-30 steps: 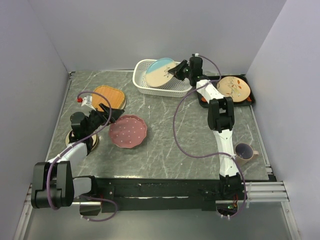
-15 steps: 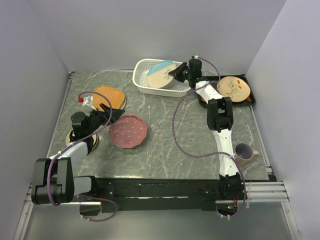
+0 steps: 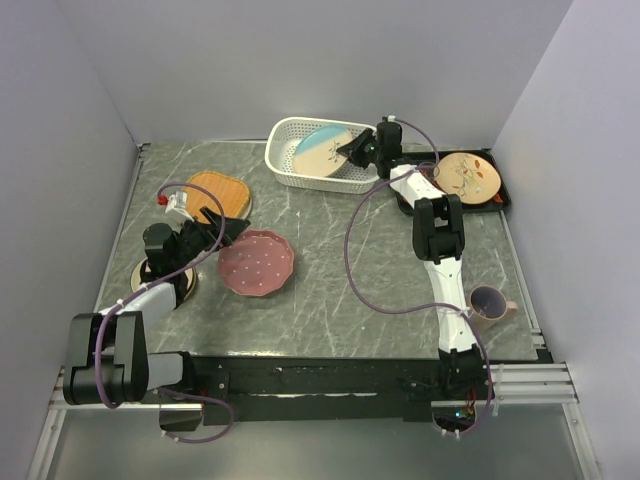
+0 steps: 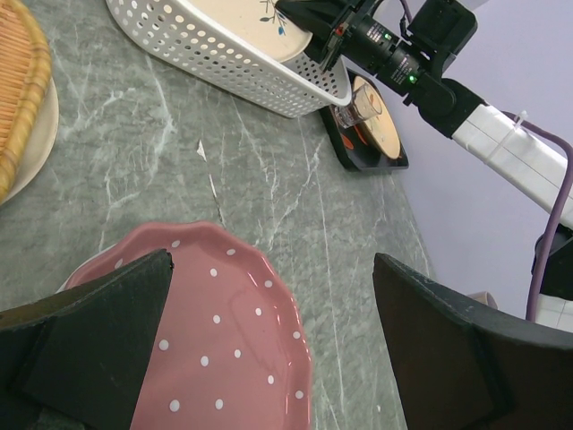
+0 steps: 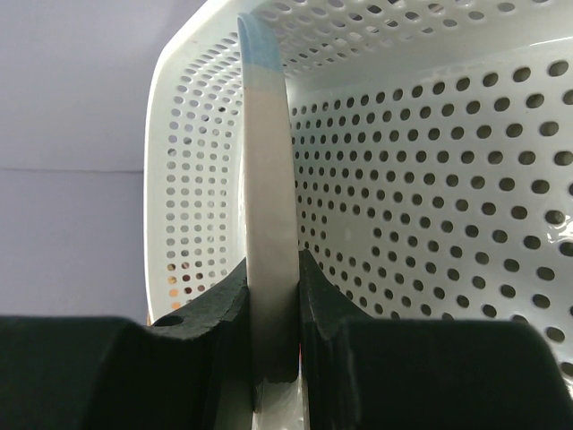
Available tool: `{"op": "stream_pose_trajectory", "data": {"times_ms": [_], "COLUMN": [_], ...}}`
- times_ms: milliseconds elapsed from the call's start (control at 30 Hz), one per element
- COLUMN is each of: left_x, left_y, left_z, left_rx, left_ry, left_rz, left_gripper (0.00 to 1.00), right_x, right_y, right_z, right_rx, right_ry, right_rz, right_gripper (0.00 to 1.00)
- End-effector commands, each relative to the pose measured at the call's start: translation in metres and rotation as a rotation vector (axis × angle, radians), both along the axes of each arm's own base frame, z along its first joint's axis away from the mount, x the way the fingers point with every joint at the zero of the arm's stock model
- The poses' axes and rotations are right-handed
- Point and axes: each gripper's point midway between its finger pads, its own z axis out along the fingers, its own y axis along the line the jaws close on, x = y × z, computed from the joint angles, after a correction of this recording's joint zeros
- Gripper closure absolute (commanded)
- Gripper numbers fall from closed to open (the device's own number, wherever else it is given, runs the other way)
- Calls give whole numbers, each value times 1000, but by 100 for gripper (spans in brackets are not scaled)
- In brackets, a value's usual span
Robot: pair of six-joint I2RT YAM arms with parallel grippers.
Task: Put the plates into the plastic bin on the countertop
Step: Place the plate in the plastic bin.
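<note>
My right gripper (image 3: pixel 352 150) is shut on the rim of the pale blue-cream plate (image 3: pixel 322 152) and holds it tilted inside the white plastic bin (image 3: pixel 285 140). In the right wrist view the plate's edge (image 5: pixel 267 197) stands pinched between the pads (image 5: pixel 231 305), with the bin's perforated wall (image 5: pixel 430 179) behind it. My left gripper (image 3: pixel 232 228) is open and empty, just left of the speckled pink plate (image 3: pixel 256 262), which lies on the countertop (image 3: pixel 330 280). In the left wrist view the pink plate (image 4: pixel 224 349) lies between the spread fingers (image 4: pixel 98 322). The orange rounded-square plate (image 3: pixel 220 192) lies behind it.
A tan plate with a brown rim (image 3: pixel 185 285) lies under my left arm. A flat black tray (image 3: pixel 503 205) at the back right holds a cream plate with red-orange leaf marks (image 3: pixel 467 175). A mug (image 3: pixel 488 302) stands near the right edge. Walls close three sides.
My right gripper has lowered the blue-cream plate deeper into the bin and laid it flatter. The left arm has hardly moved.
</note>
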Motion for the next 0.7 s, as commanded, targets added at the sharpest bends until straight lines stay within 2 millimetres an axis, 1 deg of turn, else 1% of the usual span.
{"op": "stream_pose_trajectory", "data": {"times_ms": [0, 33, 100, 167, 200, 233, 267, 333, 367, 433, 467, 533, 567, 600, 633, 667], "left_x": [0, 0, 0, 0, 0, 1, 0, 1, 1, 1, 1, 1, 1, 1, 0, 0], "left_y": [-4, -4, -4, -4, -4, -4, -5, -4, -5, -5, -5, -6, -6, -6, -7, -8], "left_z": [15, 15, 15, 14, 15, 14, 14, 14, 14, 14, 14, 14, 15, 14, 14, 15], "left_rx": [-6, -7, -9, -11, -11, -11, -10, -10, -10, -14, -15, -18, -20, -21, -24, -24], "left_ry": [-63, -65, -63, -60, -61, -58, -57, -59, -59, -58, -62, -59, -64, -59, -58, -60], "left_rz": [-21, -21, -21, -22, -20, -19, -20, -16, -19, -17, -17, -20, -23, -23, -26, -30], "left_gripper": [1, 1, 1, 1, 1, 1, 1, 1, 1, 1, 1, 1, 1, 1, 1, 1], "right_x": [13, 13, 12, 13, 11, 10, 12, 9, 9, 6, 5, 4, 2, 2, 1, 0], "right_y": [-3, -5, -6, -9, -11, -12, -18, -22, -27, -30, -33, -40, -36, -39, -39, -33], "right_z": [70, 71, 72, 73, 71, 73, 74, 79, 79, 81, 82, 86, 86, 92, 93, 102], "right_rx": [21, 9, -2, -29, -48, -71, -92, -139, -165, -216, -235, -290, -310, -333, -376, -396], "right_ry": [-190, -195, -193, -197, -179, -182, -179, -183, -173, -165, -166, -169, -172, -185, -199, -220], "right_rz": [-8, -12, -14, -24, -34, -36, -60, -72, -94, -105, -114, -142, -141, -158, -148, -145], "right_gripper": [88, 86, 83, 77, 73, 68, 64, 57, 51, 44, 38, 30, 26, 0, 0, 0]}}
